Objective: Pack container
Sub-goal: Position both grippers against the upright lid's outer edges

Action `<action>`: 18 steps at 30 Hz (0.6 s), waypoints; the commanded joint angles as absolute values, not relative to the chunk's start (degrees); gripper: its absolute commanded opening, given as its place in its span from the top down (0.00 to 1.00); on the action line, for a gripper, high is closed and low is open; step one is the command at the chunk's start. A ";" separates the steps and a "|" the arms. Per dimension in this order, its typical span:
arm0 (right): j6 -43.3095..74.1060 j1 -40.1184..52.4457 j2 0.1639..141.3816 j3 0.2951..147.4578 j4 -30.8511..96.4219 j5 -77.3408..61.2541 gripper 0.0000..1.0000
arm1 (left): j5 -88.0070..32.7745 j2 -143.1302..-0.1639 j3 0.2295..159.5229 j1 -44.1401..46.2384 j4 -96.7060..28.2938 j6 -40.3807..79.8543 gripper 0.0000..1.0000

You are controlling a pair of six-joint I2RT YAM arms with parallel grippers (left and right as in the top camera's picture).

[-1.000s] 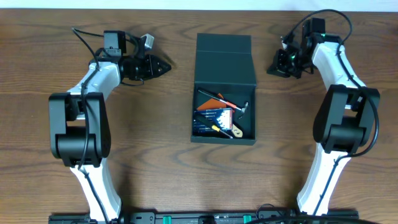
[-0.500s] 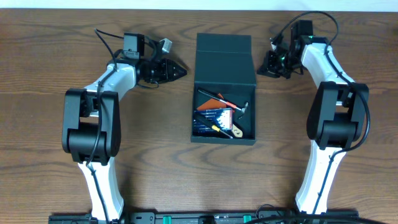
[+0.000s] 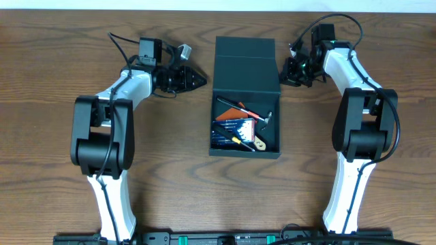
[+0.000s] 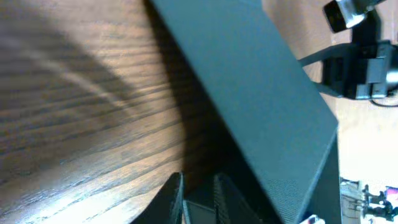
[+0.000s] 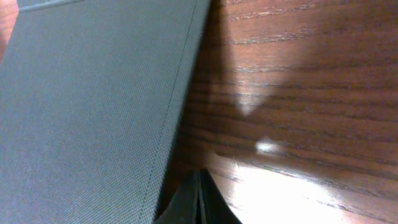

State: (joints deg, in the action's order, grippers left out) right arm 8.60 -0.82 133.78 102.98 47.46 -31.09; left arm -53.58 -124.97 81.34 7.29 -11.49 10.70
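Either side of the container (image 3: 246, 64) (lid open) sit left gripper (image 3: 201, 79) and right gripper (image 3: 284, 76); the left slightly open and closing, the right closed, both empty.

Overhead: fixed above, facing straight down, set well back; takes in the whole tabletop (image 3: 170, 177), both arms and the open container (image 3: 245, 154).
Left wrist: low, close, tilted; faces the container's lid (image 4: 249, 93) from its left, with the right arm (image 4: 364, 68) beyond.
Right wrist: low, very close; faces the same lid from its right.
Shared by all: lid, tabletop.
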 commanded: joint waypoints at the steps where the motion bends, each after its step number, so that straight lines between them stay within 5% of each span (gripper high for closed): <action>1: 9.19 -0.34 134.61 102.98 47.35 -31.97 0.99 | -52.95 -127.94 81.45 7.22 -11.44 10.87 0.85; 6: 9.17 -0.34 134.61 102.98 47.35 -31.99 0.99 | -52.93 -129.49 81.47 7.46 -11.40 10.79 0.86; 8: 9.19 -0.34 134.61 102.96 47.35 -32.01 0.99 | -52.88 -129.62 81.47 7.77 -11.38 10.70 0.94; 18: 8.67 -0.32 134.61 102.96 47.31 -33.80 0.99 | -52.90 -129.62 82.02 9.54 -10.13 10.39 0.95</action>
